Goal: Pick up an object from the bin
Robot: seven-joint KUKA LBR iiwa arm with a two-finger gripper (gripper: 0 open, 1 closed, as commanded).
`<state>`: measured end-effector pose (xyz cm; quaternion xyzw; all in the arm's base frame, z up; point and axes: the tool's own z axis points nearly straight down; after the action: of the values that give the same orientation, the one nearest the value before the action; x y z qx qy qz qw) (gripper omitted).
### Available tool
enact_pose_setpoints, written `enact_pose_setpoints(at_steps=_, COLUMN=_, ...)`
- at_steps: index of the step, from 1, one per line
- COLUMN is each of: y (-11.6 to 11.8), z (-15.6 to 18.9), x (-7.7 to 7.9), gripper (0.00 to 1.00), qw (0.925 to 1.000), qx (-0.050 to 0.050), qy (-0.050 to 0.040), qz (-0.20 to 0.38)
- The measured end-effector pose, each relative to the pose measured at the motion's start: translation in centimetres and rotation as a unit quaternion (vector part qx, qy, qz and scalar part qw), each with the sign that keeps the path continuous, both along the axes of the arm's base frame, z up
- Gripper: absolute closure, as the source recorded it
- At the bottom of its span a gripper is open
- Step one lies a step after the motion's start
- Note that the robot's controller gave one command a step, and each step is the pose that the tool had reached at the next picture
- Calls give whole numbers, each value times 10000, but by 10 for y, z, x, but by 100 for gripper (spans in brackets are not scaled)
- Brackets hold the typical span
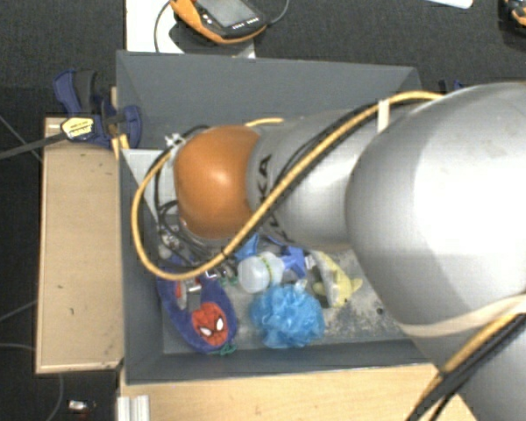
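Nearest, against the near wall of a grey metal bin [272, 362], lie a blue cloth slipper [206, 323] with a red masked face and, to its right, a frilly blue mesh sponge [287, 316]. Both look soft, light and squashy; the slipper's thick middle seems the best place to pinch. Just beyond sit a smooth white rounded bottle [254, 273], likely slippery, and a limp yellow toy [337, 281]. Farther, at the left, the robot's dark hand [177, 242] hangs under an orange wrist cover [212, 182], just above the slipper's far end; whether it is apart or together cannot be told.
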<state>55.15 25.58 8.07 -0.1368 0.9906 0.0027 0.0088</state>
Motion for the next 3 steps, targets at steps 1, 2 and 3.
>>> enact_pose_setpoints(at_steps=1, y=-2, z=-10, x=-9, gripper=100, qw=9576, qx=22, qy=45, qz=-2882)
enact_pose_setpoints(at_steps=2, y=-2, z=-9, x=-9, gripper=100, qw=9574, qx=25, qy=43, qz=-2886)
enact_pose_setpoints(at_steps=3, y=-3, z=7, x=-10, gripper=100, qw=9573, qx=26, qy=42, qz=-2891)
